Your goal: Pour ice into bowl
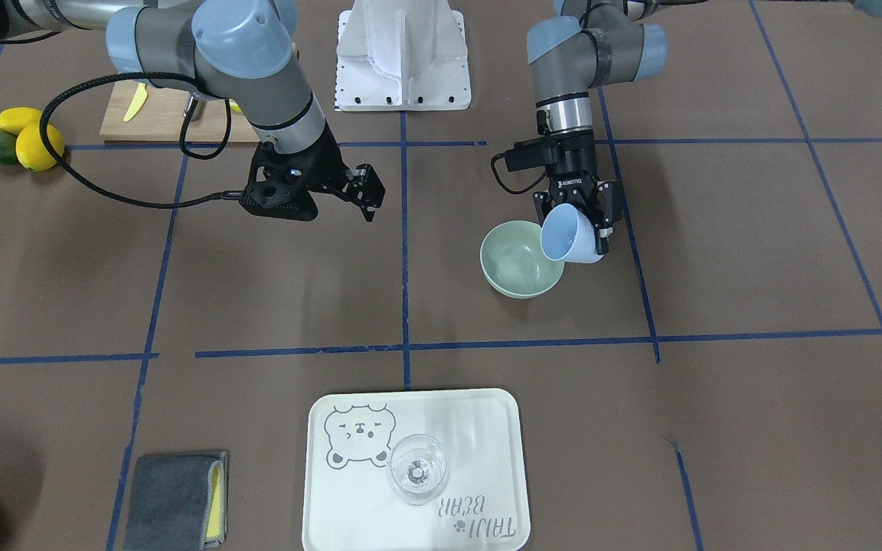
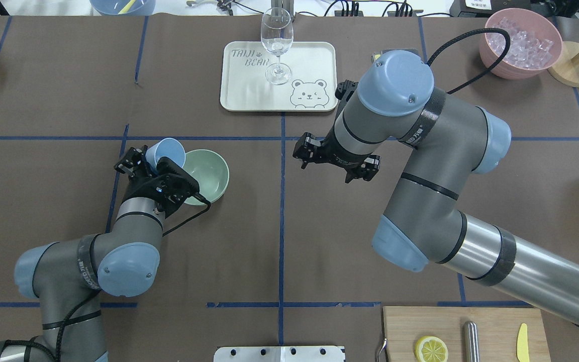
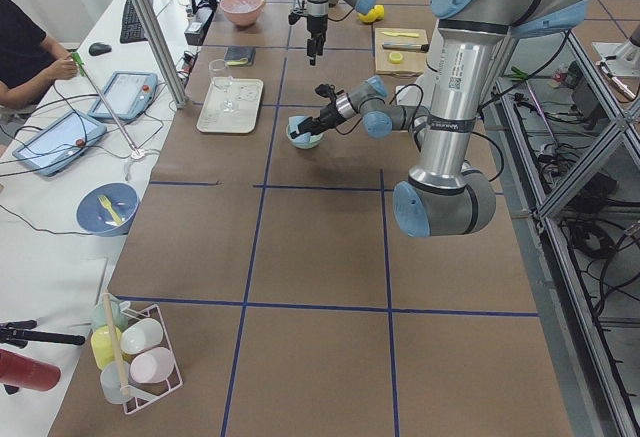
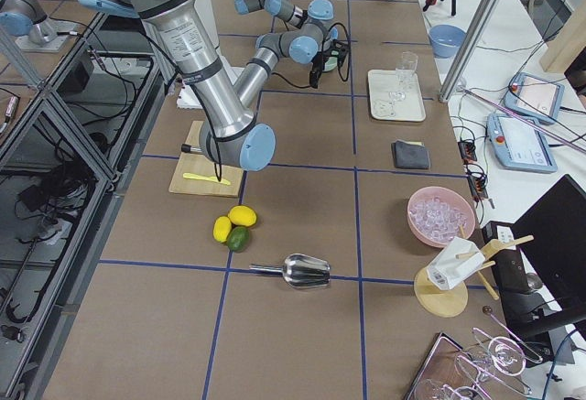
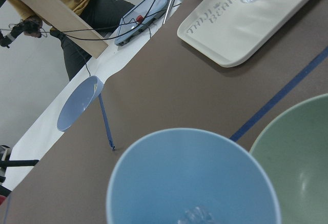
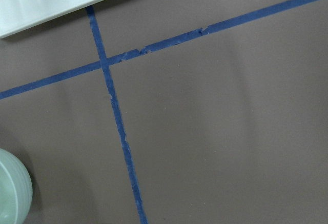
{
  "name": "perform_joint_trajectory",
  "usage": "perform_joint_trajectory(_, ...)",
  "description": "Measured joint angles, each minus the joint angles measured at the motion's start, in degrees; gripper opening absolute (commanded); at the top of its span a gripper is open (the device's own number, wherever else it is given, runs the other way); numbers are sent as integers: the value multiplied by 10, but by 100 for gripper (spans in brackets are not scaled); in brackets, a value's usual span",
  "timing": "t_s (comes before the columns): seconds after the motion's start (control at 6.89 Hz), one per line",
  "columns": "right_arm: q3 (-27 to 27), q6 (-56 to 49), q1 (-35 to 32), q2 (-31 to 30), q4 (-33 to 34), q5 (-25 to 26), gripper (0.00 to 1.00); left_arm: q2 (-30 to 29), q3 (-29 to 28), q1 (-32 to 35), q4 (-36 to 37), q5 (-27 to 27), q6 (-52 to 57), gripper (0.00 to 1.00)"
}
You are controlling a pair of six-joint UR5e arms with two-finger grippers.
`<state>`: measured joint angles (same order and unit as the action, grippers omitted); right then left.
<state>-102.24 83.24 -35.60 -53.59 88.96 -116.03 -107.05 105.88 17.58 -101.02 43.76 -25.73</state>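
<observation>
Jaws: left jaws are clamped on the wall of the light blue cup, which is tipped with its mouth over the rim of the bowl; right jaws hang spread and empty, well apart.
Ice: a few clear cubes glint low inside the cup, not yet out.
Handling: cubes are probably hard, wet and slippery, and apt to bounce; the cup looks light and stiff, so a mid-wall hold should serve.
Bench: flat brown paper with blue tape lines.
Room: tray and glass stand well apart from the bowl.

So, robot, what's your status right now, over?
Left end effector shut on light blue cup, tipped at bowl rim. Right end effector open, empty, hovering mid-table. Ice glints in cup bottom. Nothing between cup and bowl.
</observation>
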Motion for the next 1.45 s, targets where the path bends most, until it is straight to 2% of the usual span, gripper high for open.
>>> perform_joint_trajectory(0.58, 0, 0, -1, 0, -6, 0, 100, -8, -5, -2, 69, -89, 183, 0)
perform_joint_trajectory(1.02, -1, 0, -4, -15, -44, -1, 100, -8, -6, -3, 84, -115, 304, 0)
perform_joint_trajectory(1.45, -2, 0, -8, -18, -51, -3, 100, -8, -9, -5, 95, -147, 396, 0)
